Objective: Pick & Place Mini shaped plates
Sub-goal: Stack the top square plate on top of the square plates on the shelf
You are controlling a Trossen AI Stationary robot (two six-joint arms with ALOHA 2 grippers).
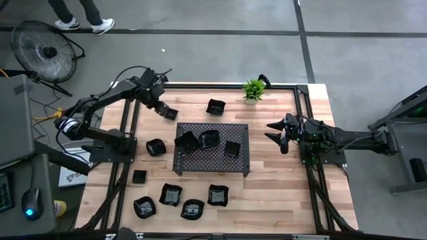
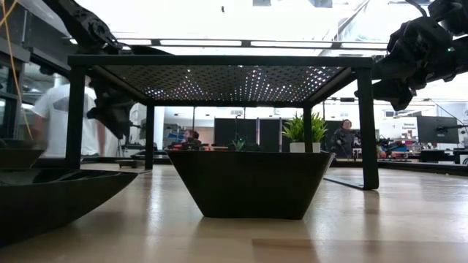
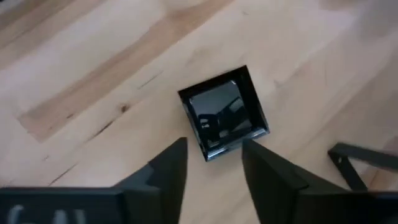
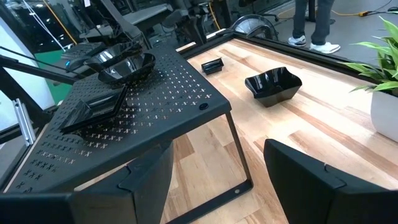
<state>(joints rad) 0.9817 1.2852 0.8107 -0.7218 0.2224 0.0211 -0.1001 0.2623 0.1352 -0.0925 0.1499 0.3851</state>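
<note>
Above square plate (image 3: pixel 224 116), left fingers (image 3: pixel 214 180) apart

No text, label or number can be read anywhere.

both arms are dark, nearly black, built of chunky jointed segments with boxy housings at the joints. the left arm (image 1: pixel 100 107) carries a blue-and-white band near its base (lettering too small to read). the left hand (image 3: pixel 214 180) has two matte black, wedge-shaped fingers; the right hand (image 4: pixel 214 186) shows the same broad angular black fingers.
</note>
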